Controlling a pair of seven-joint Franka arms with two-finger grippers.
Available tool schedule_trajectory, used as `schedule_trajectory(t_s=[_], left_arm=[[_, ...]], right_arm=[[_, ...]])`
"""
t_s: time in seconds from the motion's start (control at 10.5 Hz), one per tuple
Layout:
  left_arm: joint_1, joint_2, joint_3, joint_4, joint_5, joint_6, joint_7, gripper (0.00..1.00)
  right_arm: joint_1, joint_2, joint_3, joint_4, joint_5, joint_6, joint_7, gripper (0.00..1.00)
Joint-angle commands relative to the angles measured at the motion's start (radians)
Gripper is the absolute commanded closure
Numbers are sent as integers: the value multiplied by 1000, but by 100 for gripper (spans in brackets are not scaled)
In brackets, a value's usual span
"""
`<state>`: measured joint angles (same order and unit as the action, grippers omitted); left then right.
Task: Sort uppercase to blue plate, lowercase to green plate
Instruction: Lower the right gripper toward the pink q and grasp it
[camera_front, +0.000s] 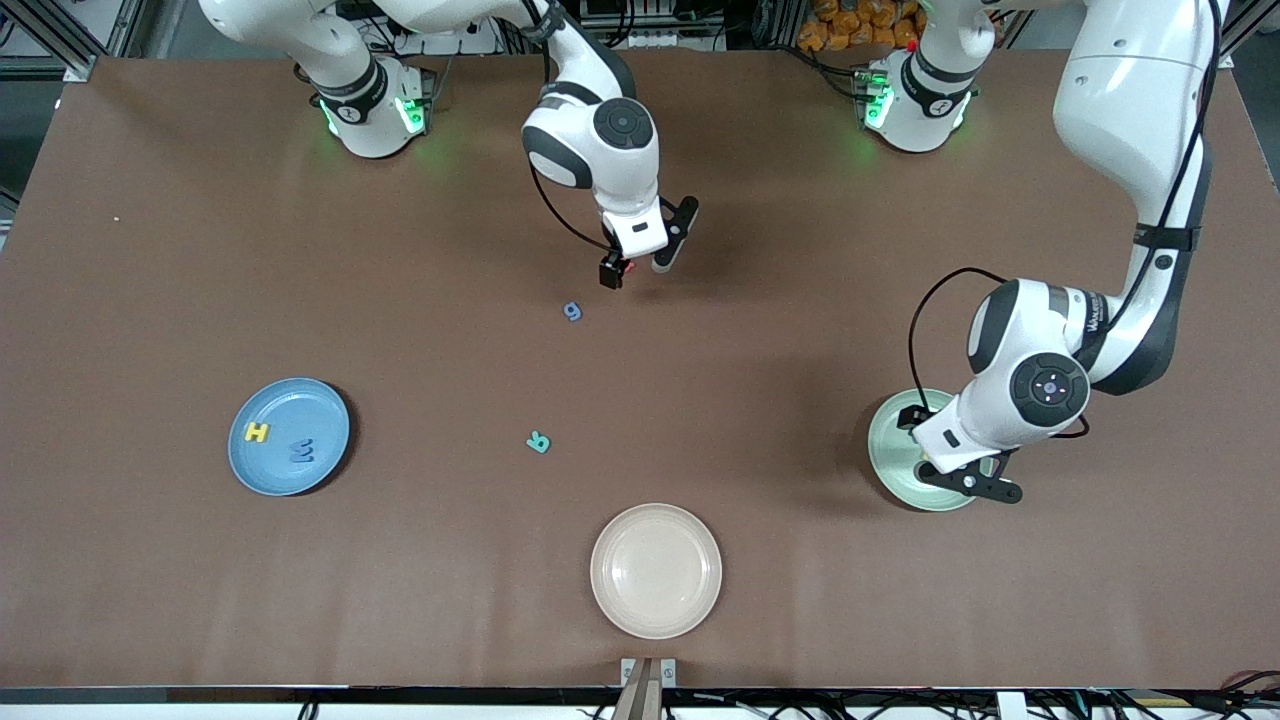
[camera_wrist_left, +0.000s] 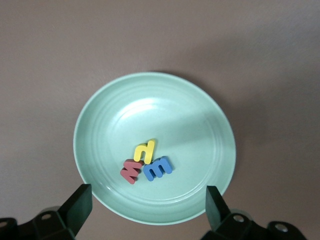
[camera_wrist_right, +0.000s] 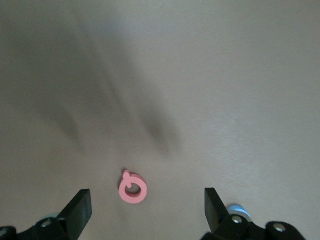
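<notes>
The blue plate (camera_front: 330, 420) lies toward the right arm's end and holds the yellow H (camera_front: 257, 432) and blue W (camera_front: 301, 451). The teal R (camera_front: 538, 441) and blue g (camera_front: 572, 312) lie on the bare table near the middle. My right gripper (camera_front: 640, 267) hangs open just above the red Q (camera_wrist_right: 133, 188), which lies on the table between its fingers (camera_wrist_right: 80, 207). My left gripper (camera_front: 950, 460) is open and empty above the green plate (camera_front: 885, 440). That plate (camera_wrist_left: 100, 110) holds the yellow n (camera_wrist_left: 145, 150), red w (camera_wrist_left: 131, 170) and blue m (camera_wrist_left: 158, 168).
A cream plate (camera_front: 655, 570) lies near the table edge closest to the front camera, nearer to it than the teal R. The brown table top spreads wide around the plates.
</notes>
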<state>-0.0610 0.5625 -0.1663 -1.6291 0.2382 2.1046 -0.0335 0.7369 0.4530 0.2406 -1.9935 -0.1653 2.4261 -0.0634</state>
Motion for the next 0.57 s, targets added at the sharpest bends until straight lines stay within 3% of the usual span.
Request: schedule_trajectory(t_s=[0.0, 0.47], left_arm=[[-7, -61, 2, -12, 6, -34, 9, 0], [-10, -115, -1, 14, -69, -104, -6, 0]], right_arm=[[2, -11, 3, -71, 4, 68, -13, 0], [-1, 44, 3, -76, 10, 71, 4, 0]])
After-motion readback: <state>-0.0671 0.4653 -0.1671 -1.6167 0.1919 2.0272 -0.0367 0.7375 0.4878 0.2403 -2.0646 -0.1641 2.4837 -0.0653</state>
